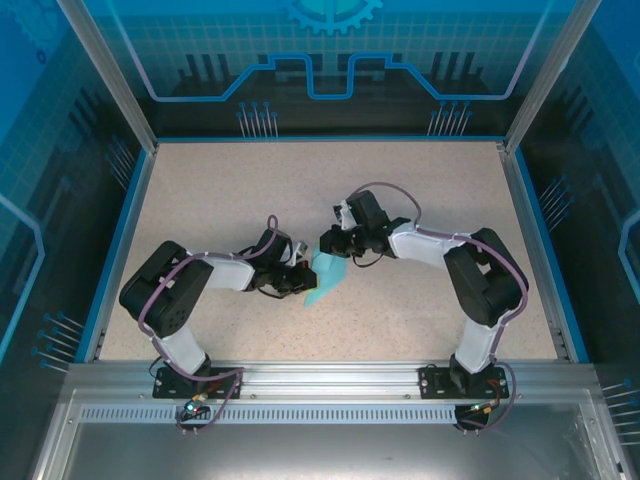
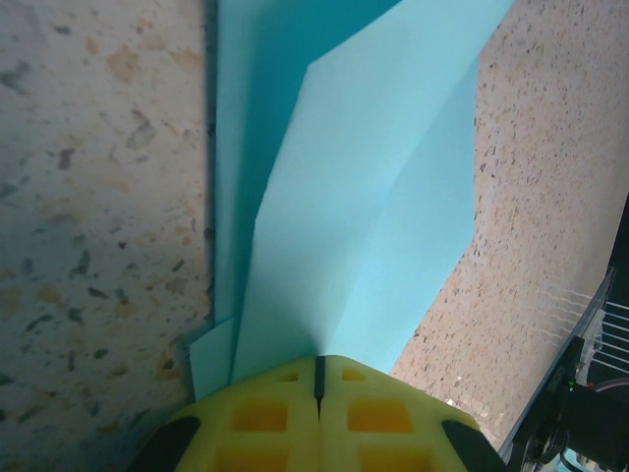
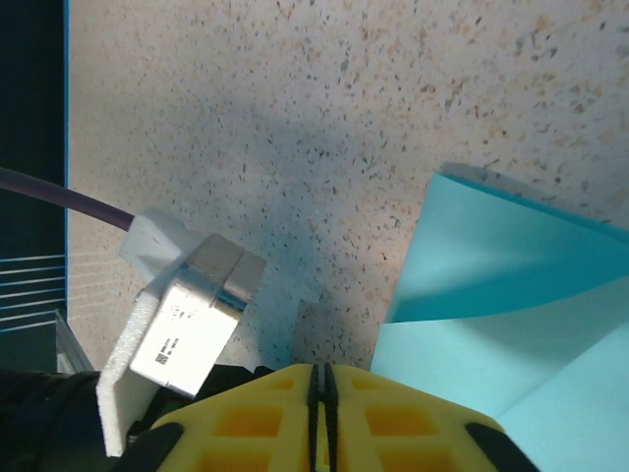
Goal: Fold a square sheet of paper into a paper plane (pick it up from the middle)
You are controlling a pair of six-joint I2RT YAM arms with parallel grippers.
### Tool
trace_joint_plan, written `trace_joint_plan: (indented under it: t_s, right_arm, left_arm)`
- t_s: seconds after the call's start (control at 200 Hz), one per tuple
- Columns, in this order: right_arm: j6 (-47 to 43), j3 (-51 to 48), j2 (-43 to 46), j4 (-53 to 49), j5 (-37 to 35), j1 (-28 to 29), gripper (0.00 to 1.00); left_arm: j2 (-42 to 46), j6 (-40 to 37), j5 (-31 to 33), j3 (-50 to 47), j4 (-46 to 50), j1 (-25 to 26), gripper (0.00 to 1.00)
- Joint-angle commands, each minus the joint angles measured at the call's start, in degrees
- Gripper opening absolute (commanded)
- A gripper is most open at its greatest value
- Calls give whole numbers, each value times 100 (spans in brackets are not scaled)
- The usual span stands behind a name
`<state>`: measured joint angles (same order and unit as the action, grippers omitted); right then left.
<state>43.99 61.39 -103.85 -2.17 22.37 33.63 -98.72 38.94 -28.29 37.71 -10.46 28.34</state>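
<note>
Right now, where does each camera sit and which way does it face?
Top external: above and behind the bases, looking down on the table, left arm, right arm, left gripper, right gripper, folded cyan paper.
Left wrist: on that wrist, facing down along its yellow fingers, shut on the paper.
Right wrist: on that wrist, facing down past its shut yellow fingers; paper at right.
Shared: all three show the paper and speckled table.

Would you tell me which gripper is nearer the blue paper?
Left. The left gripper is clamped on the blue paper; the right gripper sits shut just beside it.
</note>
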Motion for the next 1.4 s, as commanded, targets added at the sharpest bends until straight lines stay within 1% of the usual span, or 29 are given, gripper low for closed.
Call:
trace_joint_plan:
  t_s: [0.0,0.22,0.52,0.66,0.78,0.885,0.995,1.15,1.335,1.395]
  right_arm:
    - [-61,51,-271,-139,55,149,10]
    - [109,-38,-555,128,60,213,8]
    - [111,-365,-398,313,119,276,9]
    - [175,-460,-584,494,47,250,8]
    - [188,-400,-821,445,-124,231,9]
    - [259,-402,-886,544,-61,234,9]
    - [284,-371,-740,518,-30,191,10]
    - [516,-469,-593,911,291,-92,11]
    - [392,-342,-804,747,251,-189,10]
    - [378,-318,-900,657,135,-190,10]
  left_arm:
    - [-399,-69,817,-290,731,-1,2]
    - [-364,-108,825,-282,822,-2,2]
    - [-357,-114,834,-264,861,5,1]
    - [-396,-110,834,-256,853,2,1]
    - [-423,-117,834,-256,850,3,1]
    - [-430,-156,834,-256,891,5,0]
    - [-428,-191,852,-291,911,3,0]
    - [-424,-215,856,-309,927,-2,0]
    - [-424,-221,869,-309,931,0,0]
    - [-428,-226,869,-309,929,5,0]
